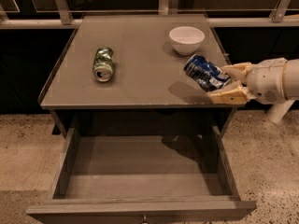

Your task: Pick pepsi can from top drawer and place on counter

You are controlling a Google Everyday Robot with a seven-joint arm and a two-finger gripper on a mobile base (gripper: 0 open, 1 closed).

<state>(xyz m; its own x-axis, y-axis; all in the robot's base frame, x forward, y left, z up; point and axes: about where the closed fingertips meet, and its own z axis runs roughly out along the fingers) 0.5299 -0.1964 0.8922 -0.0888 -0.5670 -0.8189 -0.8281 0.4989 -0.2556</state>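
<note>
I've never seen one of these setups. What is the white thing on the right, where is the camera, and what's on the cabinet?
The white thing is a robot arm; the tan two-finger claw at its end is the gripper. One camera looks down on the counter from the side of the top drawer, which stands pulled open. The gripper is closed on the pepsi can, held tilted over the counter's right front part. On the counter are a dented green can, lying on its side, and a white bowl.
</note>
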